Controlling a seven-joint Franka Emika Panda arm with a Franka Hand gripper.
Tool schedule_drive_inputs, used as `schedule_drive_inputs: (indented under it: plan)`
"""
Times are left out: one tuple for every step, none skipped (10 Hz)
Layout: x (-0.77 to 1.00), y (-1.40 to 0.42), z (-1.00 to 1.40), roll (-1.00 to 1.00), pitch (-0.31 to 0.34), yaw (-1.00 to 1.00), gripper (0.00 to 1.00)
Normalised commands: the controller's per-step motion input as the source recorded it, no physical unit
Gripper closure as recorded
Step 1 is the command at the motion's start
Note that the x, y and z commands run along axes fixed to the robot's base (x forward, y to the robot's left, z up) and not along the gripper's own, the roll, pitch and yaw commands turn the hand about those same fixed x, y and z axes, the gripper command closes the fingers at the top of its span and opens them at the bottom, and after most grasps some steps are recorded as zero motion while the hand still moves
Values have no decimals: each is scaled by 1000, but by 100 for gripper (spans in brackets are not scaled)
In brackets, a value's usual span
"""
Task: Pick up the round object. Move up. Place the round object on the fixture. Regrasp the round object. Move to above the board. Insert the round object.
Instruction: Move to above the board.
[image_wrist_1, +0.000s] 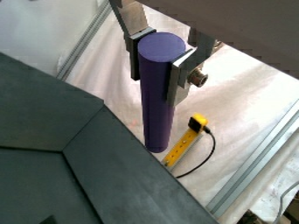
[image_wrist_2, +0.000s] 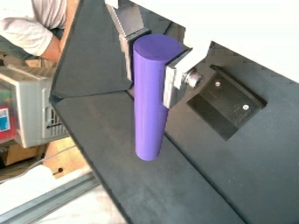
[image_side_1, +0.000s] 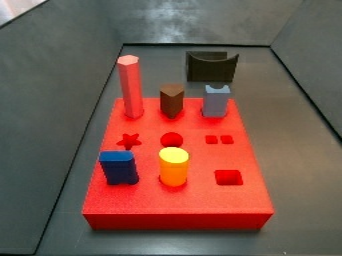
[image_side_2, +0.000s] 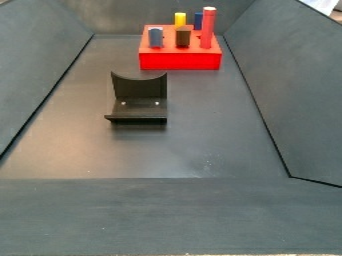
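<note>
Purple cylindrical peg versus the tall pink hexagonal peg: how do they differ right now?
The purple cylindrical peg is round, the tall pink hexagonal peg faceted. The purple one hangs clamped between the gripper fingers, out of both side views; the pink one stands on the red board. Both are long, slim and upright.

Wrist views close on end effector; side views share board.
</note>
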Motion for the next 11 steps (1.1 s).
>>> schedule_drive_inputs:
  plan:
    - [37,-23,378,-50,129,116,100]
    - [32,-23,211,-56,118,125,100]
    - [-676,-1000,-106,-1000,-74,-138,100]
    - [-679,-1000,-103,-1000,-83,-138,100]
    - [-737,-1000,-107,-1000,-103,-141,100]
    - [-748,-1000,-124,-1000,-107,-140,100]
    - [-770,-1000,-113,-1000,-113,-144,100]
    - [-806,-1000,-117,-1000,-113,-147,100]
    - [-836,-1000,-122,-1000,-108,-149,100]
    - [-798,-935,-110,-1000,-107,-152,100]
    - [-403,-399,-44,-1000,-105,-159,100]
